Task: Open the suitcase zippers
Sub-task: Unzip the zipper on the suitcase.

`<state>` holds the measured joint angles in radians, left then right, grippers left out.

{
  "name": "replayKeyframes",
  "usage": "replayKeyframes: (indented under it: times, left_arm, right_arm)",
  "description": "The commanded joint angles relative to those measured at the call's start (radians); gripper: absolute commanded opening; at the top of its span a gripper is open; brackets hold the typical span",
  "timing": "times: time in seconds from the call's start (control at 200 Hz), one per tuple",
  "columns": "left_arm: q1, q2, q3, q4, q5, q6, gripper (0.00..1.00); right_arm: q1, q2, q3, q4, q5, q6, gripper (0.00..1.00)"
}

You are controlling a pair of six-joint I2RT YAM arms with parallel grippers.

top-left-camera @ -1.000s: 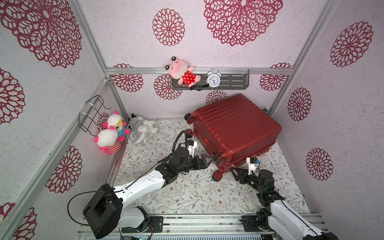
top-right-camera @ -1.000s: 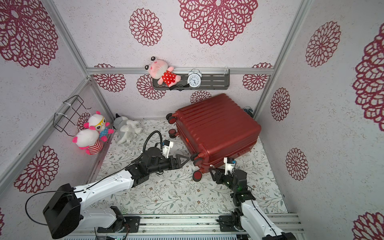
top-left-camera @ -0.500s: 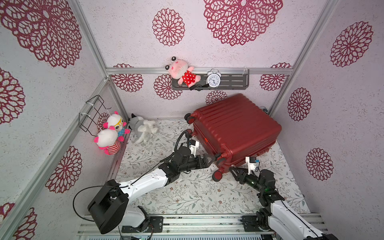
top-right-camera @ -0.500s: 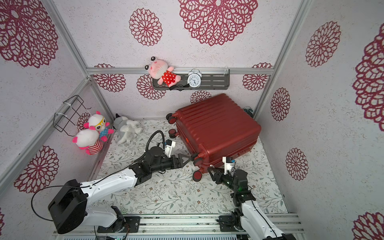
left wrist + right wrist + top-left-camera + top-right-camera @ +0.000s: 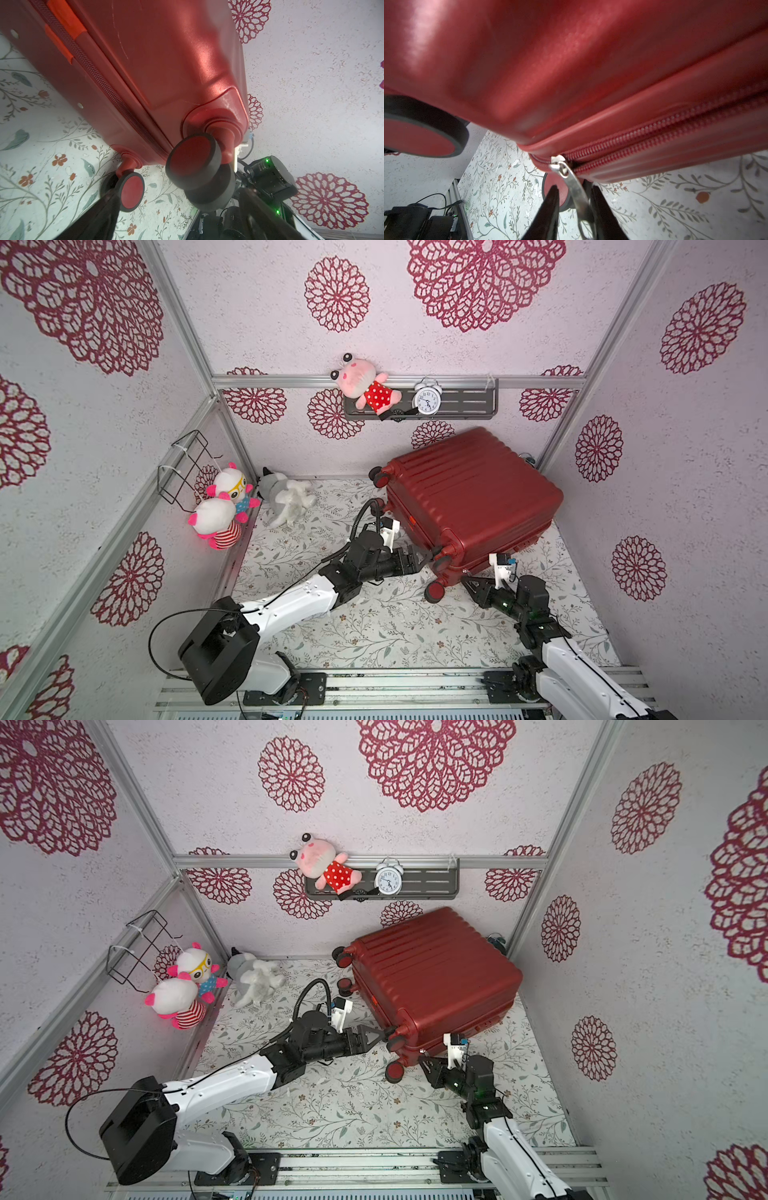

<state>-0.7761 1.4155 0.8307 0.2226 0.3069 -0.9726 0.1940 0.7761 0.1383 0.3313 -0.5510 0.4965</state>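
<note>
Item: suitcase (image 5: 469,493); glossy red, ribbed hard shell; lying flat on the floral floor mat (image 5: 374,626) towards the back right corner in both top views, wheeled end turned towards the left arm.

Zippers (image 5: 643,133): dark red teeth along the side seam; two rows run off from the silver slider on one side; a flat zipper pull (image 5: 576,193) hangs from the slider near the front corner.

Right gripper (image 5: 574,187): low at that corner; jaws narrowly parted on either side of the pull; one finger close against it, a gap showing at the other; pull not yet pinched.

Left gripper (image 5: 384,1039): jaws spread wide; tips just beside a corner wheel (image 5: 191,160).

Sundries: two plush toys (image 5: 220,510) at the left wall; grey plush (image 5: 286,499) on the mat; pink plush (image 5: 365,385) and alarm clock (image 5: 427,400) on the wall shelf (image 5: 469,406).
</note>
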Motion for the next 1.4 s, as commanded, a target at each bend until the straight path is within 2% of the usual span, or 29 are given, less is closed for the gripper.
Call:
replayKeyframes:
  times: [0.0, 0.065, 0.3, 0.435, 0.655, 0.72, 0.82, 0.986, 1.031, 1.111, 1.391]
  left_arm:
    - [0.0, 0.018, 0.031, 0.015, 0.016, 0.015, 0.92]
    - [0.0, 0.028, 0.037, 0.015, 0.021, 0.014, 0.92]
    - [0.0, 0.048, 0.05, 0.017, 0.029, 0.014, 0.92]
    - [0.004, 0.061, 0.066, 0.002, 0.032, 0.02, 0.92]
    - [0.008, 0.058, 0.08, -0.004, 0.046, 0.006, 0.92]
    - [0.006, 0.064, 0.084, 0.006, 0.059, 0.003, 0.92]
    - [0.008, 0.09, 0.086, 0.038, 0.076, -0.015, 0.91]
    - [0.007, 0.122, 0.088, 0.066, 0.092, -0.03, 0.91]
    - [0.006, 0.123, 0.088, 0.067, 0.092, -0.032, 0.91]
    - [0.006, 0.123, 0.09, 0.067, 0.09, -0.031, 0.91]
    - [0.008, 0.148, 0.097, 0.078, 0.095, -0.035, 0.91]
  right_arm:
    - [0.011, 0.0, 0.032, 0.011, -0.017, -0.02, 0.22]
    - [0.015, -0.007, 0.03, 0.007, -0.009, -0.023, 0.22]
    - [0.02, -0.063, 0.038, -0.046, 0.031, -0.04, 0.29]
    - [0.021, -0.04, 0.041, -0.041, 0.037, -0.046, 0.3]
    - [0.022, 0.027, 0.045, 0.013, 0.019, -0.043, 0.27]
    - [0.023, 0.029, 0.043, 0.024, 0.013, -0.04, 0.23]
    - [0.028, 0.016, 0.043, 0.023, 0.017, -0.042, 0.23]
    - [0.033, -0.008, 0.044, 0.014, 0.031, -0.048, 0.33]
    - [0.033, -0.01, 0.043, 0.015, 0.033, -0.049, 0.32]
    - [0.034, -0.009, 0.043, 0.019, 0.027, -0.046, 0.26]
    - [0.035, -0.026, 0.04, 0.006, 0.037, -0.045, 0.26]
